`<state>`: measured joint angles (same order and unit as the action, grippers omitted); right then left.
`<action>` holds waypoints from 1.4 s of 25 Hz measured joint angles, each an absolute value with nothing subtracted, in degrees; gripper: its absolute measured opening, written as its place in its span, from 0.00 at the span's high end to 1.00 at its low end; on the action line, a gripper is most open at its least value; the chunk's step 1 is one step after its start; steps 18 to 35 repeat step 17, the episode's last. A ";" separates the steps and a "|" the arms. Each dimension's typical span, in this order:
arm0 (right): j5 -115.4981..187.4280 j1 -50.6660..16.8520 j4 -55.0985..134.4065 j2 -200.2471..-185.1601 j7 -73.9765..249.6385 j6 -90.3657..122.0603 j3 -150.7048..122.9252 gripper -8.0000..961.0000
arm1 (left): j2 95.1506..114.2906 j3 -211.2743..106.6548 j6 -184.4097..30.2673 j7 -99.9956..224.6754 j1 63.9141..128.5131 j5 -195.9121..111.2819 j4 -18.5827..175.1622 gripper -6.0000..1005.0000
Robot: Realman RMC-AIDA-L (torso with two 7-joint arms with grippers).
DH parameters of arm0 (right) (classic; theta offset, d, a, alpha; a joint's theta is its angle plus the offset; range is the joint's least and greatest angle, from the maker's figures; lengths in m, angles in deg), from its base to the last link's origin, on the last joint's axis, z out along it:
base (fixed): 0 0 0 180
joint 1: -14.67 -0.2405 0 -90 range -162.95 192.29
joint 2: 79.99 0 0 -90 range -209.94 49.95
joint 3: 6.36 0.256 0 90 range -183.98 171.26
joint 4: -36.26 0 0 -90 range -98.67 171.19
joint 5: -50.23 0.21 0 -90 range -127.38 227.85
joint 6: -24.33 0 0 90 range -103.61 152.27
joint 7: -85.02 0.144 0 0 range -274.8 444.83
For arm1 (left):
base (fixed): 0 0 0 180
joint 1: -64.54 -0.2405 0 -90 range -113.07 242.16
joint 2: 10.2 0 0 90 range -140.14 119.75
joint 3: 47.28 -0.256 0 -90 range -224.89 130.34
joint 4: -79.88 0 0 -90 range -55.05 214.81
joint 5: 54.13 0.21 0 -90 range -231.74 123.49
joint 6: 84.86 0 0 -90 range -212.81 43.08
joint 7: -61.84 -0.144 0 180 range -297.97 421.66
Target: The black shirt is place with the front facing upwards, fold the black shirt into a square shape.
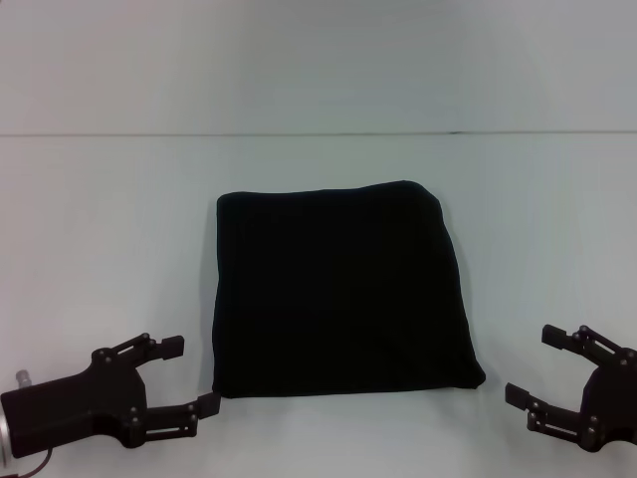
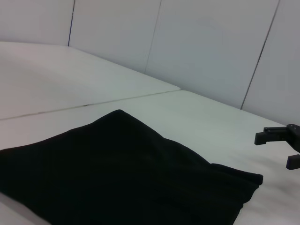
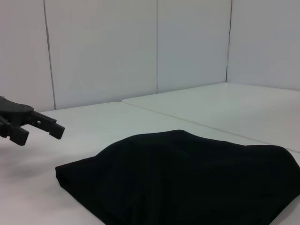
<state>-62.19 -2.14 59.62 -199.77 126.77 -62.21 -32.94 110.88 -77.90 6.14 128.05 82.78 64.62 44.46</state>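
Observation:
The black shirt [image 1: 338, 289] lies folded into a near-square on the white table [image 1: 100, 219], in the middle. No lettering or blue mark shows on it. It also shows in the left wrist view [image 2: 117, 173] and the right wrist view [image 3: 187, 173]. My left gripper [image 1: 191, 375] is open and empty at the front left, just left of the shirt's near left corner. My right gripper [image 1: 535, 366] is open and empty at the front right, a little right of the shirt's near right corner. Neither touches the shirt.
A seam line [image 1: 318, 133] runs across the table behind the shirt. White wall panels [image 3: 98, 51] stand beyond the table. The right gripper shows far off in the left wrist view [image 2: 281, 145], the left gripper in the right wrist view [image 3: 28, 124].

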 joint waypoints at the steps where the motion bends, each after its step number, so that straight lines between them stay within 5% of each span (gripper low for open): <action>1: -62.19 -2.11 59.62 -199.74 126.77 -62.19 -32.94 0.04 | 110.90 -77.94 6.12 128.17 82.75 64.62 44.47 0.04; 35: -63.11 -2.10 59.78 -199.69 126.76 -61.90 -32.37 0.04 | 111.19 -77.69 6.36 128.83 82.89 64.61 44.46 0.04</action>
